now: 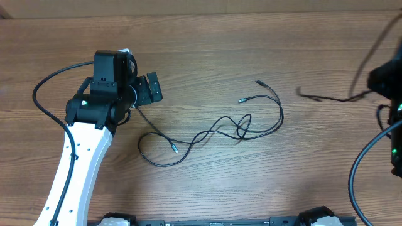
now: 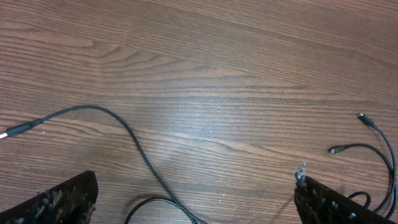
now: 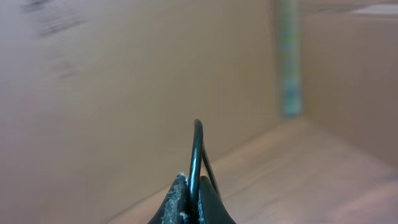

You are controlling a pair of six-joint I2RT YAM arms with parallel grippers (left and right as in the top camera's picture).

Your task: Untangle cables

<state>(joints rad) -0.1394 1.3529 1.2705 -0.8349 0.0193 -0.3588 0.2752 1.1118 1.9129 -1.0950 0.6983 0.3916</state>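
Note:
Thin black cables (image 1: 217, 129) lie looped and crossed over each other mid-table, with small plug ends (image 1: 259, 82) to the right. My left gripper (image 1: 149, 90) hovers open over their left end. In the left wrist view a cable (image 2: 127, 130) curves across the wood between its wide-apart fingers (image 2: 62, 199), touching neither, and its plug (image 2: 18, 129) lies at the far left. At the right edge my right gripper (image 1: 380, 78) is raised. In the right wrist view this gripper (image 3: 194, 186) is shut on a loop of black cable (image 3: 197, 146). A loose end of that cable (image 1: 320, 98) trails left.
The brown wooden table (image 1: 207, 37) fills the overhead view. Thicker black arm cables loop beside the left arm (image 1: 44, 88) and the right arm (image 1: 361, 169). Two arm bases sit along the front edge (image 1: 220, 221).

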